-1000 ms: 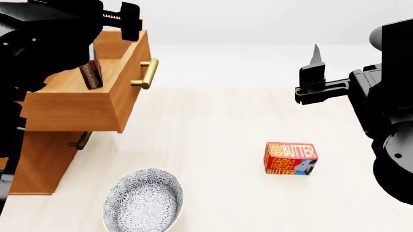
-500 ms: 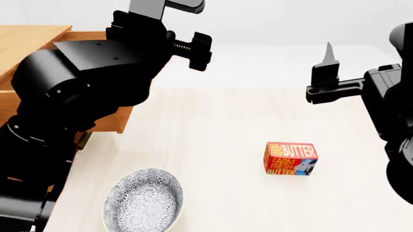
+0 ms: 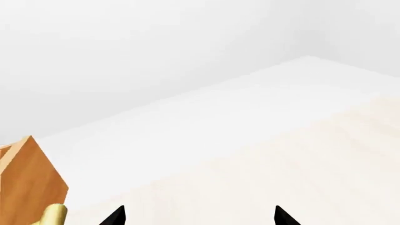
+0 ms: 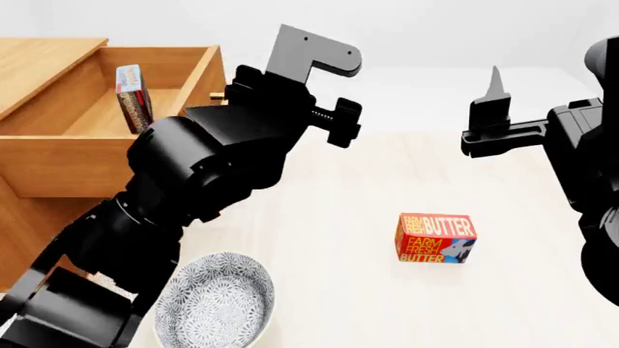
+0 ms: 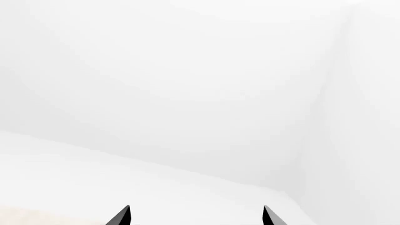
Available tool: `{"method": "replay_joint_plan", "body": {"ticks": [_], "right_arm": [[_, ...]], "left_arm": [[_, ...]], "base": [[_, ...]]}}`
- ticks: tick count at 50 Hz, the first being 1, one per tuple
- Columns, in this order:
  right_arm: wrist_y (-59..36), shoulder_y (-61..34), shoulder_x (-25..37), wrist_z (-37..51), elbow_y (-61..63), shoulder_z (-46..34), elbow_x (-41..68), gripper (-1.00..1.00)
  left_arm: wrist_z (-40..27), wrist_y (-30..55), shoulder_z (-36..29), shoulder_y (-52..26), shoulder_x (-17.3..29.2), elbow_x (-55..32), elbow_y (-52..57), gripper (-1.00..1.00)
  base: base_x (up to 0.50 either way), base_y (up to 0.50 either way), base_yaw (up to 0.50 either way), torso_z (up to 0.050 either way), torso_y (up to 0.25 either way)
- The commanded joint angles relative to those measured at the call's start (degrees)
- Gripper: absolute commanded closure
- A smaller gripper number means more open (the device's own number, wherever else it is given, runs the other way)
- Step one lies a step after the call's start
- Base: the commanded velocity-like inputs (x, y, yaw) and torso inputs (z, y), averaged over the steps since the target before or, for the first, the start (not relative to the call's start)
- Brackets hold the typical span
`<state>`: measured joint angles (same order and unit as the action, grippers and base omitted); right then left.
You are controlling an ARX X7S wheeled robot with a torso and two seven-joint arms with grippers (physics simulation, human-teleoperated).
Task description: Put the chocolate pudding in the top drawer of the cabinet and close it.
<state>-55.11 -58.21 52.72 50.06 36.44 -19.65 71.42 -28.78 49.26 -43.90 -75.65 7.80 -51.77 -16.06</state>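
Observation:
The chocolate pudding (image 4: 133, 97) stands on edge inside the open top drawer (image 4: 97, 163) of the cabinet (image 4: 34, 232), free of both grippers. My left arm (image 4: 213, 167) reaches across the drawer's front and hides most of its front panel; only a bit of the brass handle (image 4: 214, 95) shows. The left wrist view shows my left gripper (image 3: 198, 218) open and empty, with the drawer's corner (image 3: 31, 173) and handle end (image 3: 53, 215) beside it. At the far right my right gripper (image 4: 493, 90) hangs high above the table, open with nothing in it (image 5: 195, 216).
A red-orange butter box (image 4: 435, 238) lies on the light table right of centre. A patterned grey bowl (image 4: 214, 301) sits near the front edge, under my left arm. The cabinet's lower part is mostly hidden by that arm.
My left arm has swung right, from over the drawer to in front of its front panel, leaving the pudding inside. The view has not shifted. The right arm has barely moved.

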Motion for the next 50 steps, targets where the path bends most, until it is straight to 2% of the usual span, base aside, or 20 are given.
{"method": "replay_joint_plan", "body": {"ticks": [1, 11, 18, 27, 35, 41, 50], "right_arm": [[0.65, 0.76, 0.38, -0.51, -0.28, 0.12, -0.43, -1.00], [2.68, 3.49, 1.75, -1.50, -0.66, 1.12, -1.35, -1.00], [3.33, 4.36, 2.30, -1.80, -0.73, 1.57, -1.37, -1.00], [4.40, 6.06, 3.04, -1.87, -0.46, 2.20, -1.59, -1.00], [5.50, 8.02, 3.33, -2.10, -0.63, 2.22, -2.76, -1.00], [6.43, 9.14, 3.54, -2.56, -1.04, 2.58, -3.06, -1.00], [7.19, 9.73, 3.16, -2.93, -1.75, 2.54, -3.75, -1.00]], "left_arm": [[2.38, -5.51, -2.27, 0.40, -4.46, 3.49, -9.78, -1.00], [3.89, -11.30, -5.71, 0.20, -7.66, 3.68, -19.84, -1.00], [3.29, -19.04, -16.66, -2.94, -7.75, -5.72, -27.03, -1.00], [2.20, -25.65, -31.18, -6.00, -7.77, -18.87, -30.79, -1.00], [1.72, -29.06, -40.54, -7.96, -7.79, -26.42, -32.39, -1.00], [1.65, -30.59, -44.34, -8.22, -7.79, -28.73, -34.67, -1.00], [2.84, -31.41, -45.31, -8.05, -7.80, -28.66, -38.59, -1.00]], "base": [[0.00, 0.00, 0.00, 0.000, 0.000], [0.00, 0.00, 0.00, 0.000, 0.000], [0.00, 0.00, 0.00, 0.000, 0.000], [0.00, 0.00, 0.00, 0.000, 0.000], [0.00, 0.00, 0.00, -0.006, 0.186], [0.00, 0.00, 0.00, 0.000, 0.000], [0.00, 0.00, 0.00, 0.000, 0.000]]}}
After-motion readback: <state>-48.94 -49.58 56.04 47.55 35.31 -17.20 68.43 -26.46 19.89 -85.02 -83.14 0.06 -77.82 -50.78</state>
